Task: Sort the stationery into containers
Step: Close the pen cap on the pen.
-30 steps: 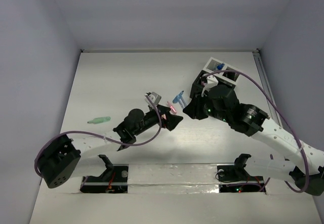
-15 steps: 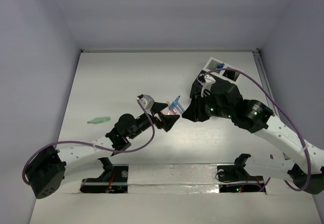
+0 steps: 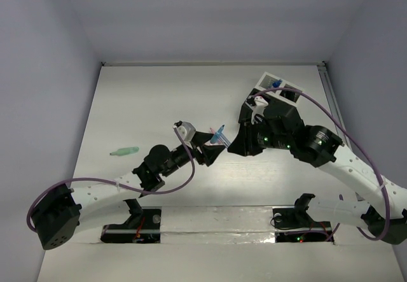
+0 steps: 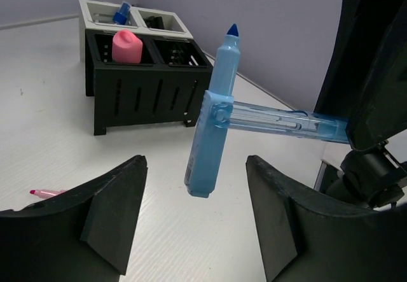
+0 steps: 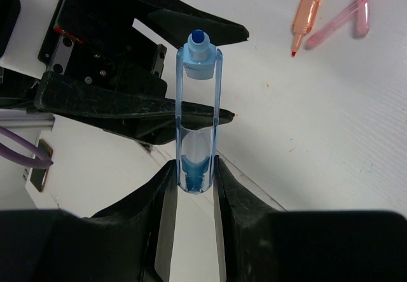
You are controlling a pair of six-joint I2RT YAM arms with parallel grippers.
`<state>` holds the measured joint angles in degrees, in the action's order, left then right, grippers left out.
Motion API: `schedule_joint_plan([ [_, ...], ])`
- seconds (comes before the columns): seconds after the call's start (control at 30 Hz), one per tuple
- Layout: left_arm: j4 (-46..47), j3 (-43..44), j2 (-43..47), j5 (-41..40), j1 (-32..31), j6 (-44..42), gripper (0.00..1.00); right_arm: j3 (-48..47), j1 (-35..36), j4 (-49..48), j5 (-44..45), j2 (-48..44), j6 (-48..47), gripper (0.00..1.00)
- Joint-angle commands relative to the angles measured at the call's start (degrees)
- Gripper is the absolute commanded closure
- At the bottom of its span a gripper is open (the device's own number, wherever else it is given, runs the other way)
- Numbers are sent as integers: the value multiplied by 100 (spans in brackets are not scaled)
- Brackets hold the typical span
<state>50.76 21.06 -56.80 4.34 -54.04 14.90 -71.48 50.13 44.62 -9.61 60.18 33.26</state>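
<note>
Farthest left, a green marker [image 3: 124, 150] lies alone on the table [image 3: 146, 97], near its left edge. The left arm [image 3: 102, 190] rises from the near-left corner and stretches low and long toward the table's middle, wrist turned so the left gripper [image 3: 215, 144] points right. Its 2 fingers [image 4: 114, 212] stand apart on either side of the blue marker [image 4: 213, 116] with a gap on each side; they hold nothing.

The blue marker hangs in the air over the middle of the table: a clear blue barrel lying level, with a light-blue, dark-tipped piece standing upright across its far end. The right gripper [image 5: 194, 167] has the clear barrel's other end pinched between its 2 fingers, closed tight on it. A thin pink pen [image 4: 48, 193] lies on the table below the left fingers, and an orange marker [image 5: 308, 8] and a pink marker [image 5: 343, 20] lie close together on the table beyond.

The right arm [image 3: 343, 161] comes from the near-right corner, elbow bent, reaching left.

Near the far-right corner sits the black box [image 4: 146, 97], a pink round-topped piece [image 4: 127, 46] in its left compartment in the left wrist view. Just behind it, touching, is the white box [image 4: 95, 8], with a blue-capped bottle [image 4: 121, 13] leaning inside.
</note>
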Motion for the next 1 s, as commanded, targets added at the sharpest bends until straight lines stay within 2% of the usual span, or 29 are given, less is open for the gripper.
schedule_joint_plan([
  [0.0,241,65,116,50,-45,-83,41,-6,-38,-33,-164,37,23,87],
  [0.5,-110,153,142,243,-203,-233,61,-374,-38,450,152,125,-118,88],
  [0.57,-224,170,160,217,-203,-276,78,-410,-38,477,152,125,-135,88],
  [0.6,-268,170,195,173,-203,-277,100,-445,-38,512,143,134,-144,89],
  [0.97,-251,109,459,14,-256,-224,100,-612,-91,627,134,274,-232,89],
])
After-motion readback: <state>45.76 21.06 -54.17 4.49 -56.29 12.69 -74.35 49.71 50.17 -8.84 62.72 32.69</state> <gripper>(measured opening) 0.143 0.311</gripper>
